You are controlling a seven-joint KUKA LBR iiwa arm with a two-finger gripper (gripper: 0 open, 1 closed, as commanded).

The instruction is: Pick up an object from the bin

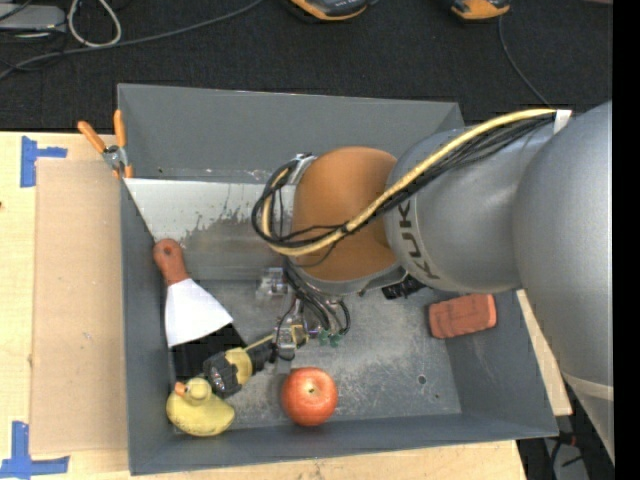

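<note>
The claw (292, 334) is hanging low over the middle of the bin (300, 138); I cannot tell whether it is released or clenched. A black-and-yellow toy (234, 367) is lying just beside it at eight o'clock, a red apple (308, 396) near at six, and an orange-red block (462, 315) well apart at three.

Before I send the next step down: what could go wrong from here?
The gripper hangs close to both the red apple and a small black-and-yellow thing; descending, it may knock either aside. The apple is round and could roll away. The orange cover hides much of the gripper, so alignment is hard to judge.
</note>
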